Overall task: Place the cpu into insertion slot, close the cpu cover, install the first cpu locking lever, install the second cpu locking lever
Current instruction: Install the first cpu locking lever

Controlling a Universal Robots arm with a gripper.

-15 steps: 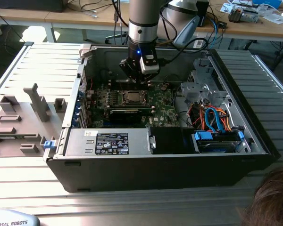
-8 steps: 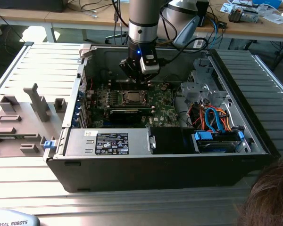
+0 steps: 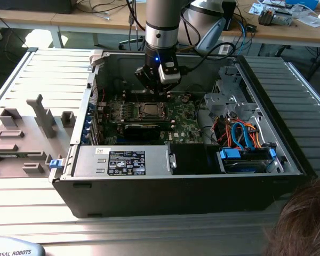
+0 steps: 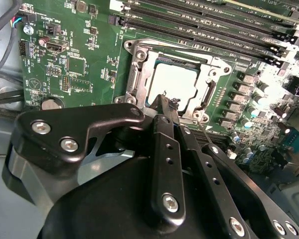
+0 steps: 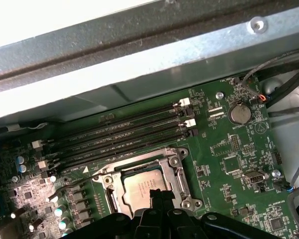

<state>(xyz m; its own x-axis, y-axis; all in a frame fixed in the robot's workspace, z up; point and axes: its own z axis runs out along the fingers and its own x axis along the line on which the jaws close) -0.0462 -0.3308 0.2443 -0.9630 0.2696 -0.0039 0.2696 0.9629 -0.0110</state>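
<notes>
The cpu (image 4: 175, 82) lies flat in its socket on the green motherboard, silver top up, also seen in the first wrist view (image 5: 142, 186) and in the exterior view (image 3: 148, 110). The cpu cover (image 4: 139, 74), a silvery frame, lies down around the chip (image 5: 173, 172). A thin wire lever (image 5: 72, 183) runs along one side of the socket. My gripper (image 3: 156, 92) hangs just above the socket's edge, inside the open computer case. Its black fingers meet at the tips in both wrist views (image 4: 164, 102) (image 5: 157, 195), shut, with nothing seen between them.
Memory slots (image 5: 119, 137) run beside the socket, close to the case wall (image 5: 139, 64). A labelled power supply box (image 3: 122, 160) and a drive bay with blue and orange cables (image 3: 245, 144) fill the case front. Grey fixtures (image 3: 21, 138) stand on the table. A person's hair (image 3: 304, 224) shows nearby.
</notes>
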